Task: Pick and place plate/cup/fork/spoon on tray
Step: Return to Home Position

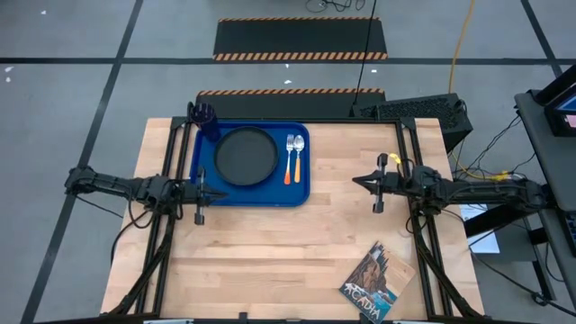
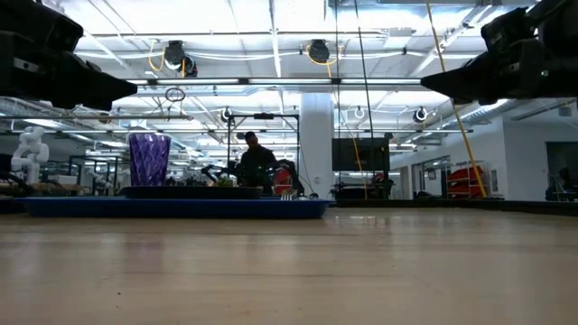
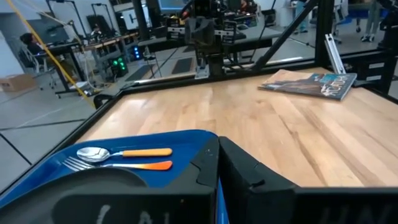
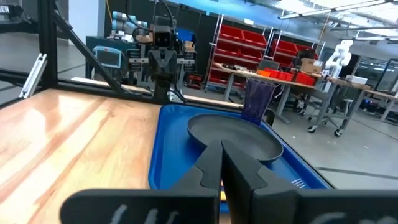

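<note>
Left fingers (image 1: 214, 193), seen from above, are pressed together and empty, hanging over the near left rim of the tray (image 1: 304, 198). The right fingers (image 1: 362, 183), likewise together and empty, hover over bare bench (image 1: 297, 261), well apart from the tray. The plate (image 1: 246, 156) lies just ahead of the left fingers. The fork (image 1: 289, 162) and spoon (image 1: 298, 158) lie side by side between the plate and the right fingers, long axes crosswise to the line joining the fingers, handles toward the robot.

At bench height, the cup (image 2: 149, 160) stands upright (mouth up) on the tray.

From the left wrist, both utensils lie flat. I judge them light, stiff and thin, so the plastic handles offer the surest pinch.

From the right wrist, the plate looks rigid and best taken by its raised rim. The cup is probably light and slick-walled.
</note>
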